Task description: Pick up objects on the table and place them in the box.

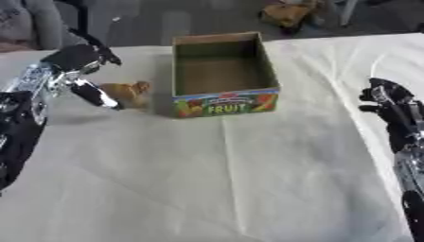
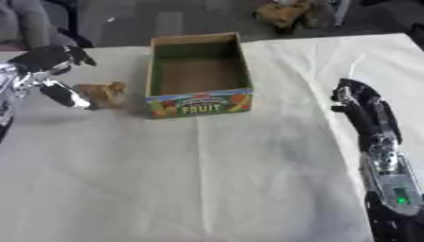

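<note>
Nearest the camera, the white cloth-covered table is lying bare across the foreground, creased but with nothing on it. Over on the right edge, the right hand is hanging idle above the cloth, well apart from everything; its fingers are too dark and bunched for me to tell whether they are curled or relaxed.

Moving up the table, the action is on the left. The left hand is reaching in from the left side with its fingers and thumb spread apart, holding nothing. One dark digit is pointing down just beside the small orange-brown object, which looks like a toy or a bit of food, though I cannot make out which. That object is sitting on the cloth, just left of the box and level with its front corner, on the box side of the hand. Contact cannot be confirmed from here.

The hand looks set up for a grasp, I'd judge: open, above and beside the piece.

Farther back, the cardboard fruit box is standing upright, open top facing the camera, apparently empty and ready to receive.
</note>
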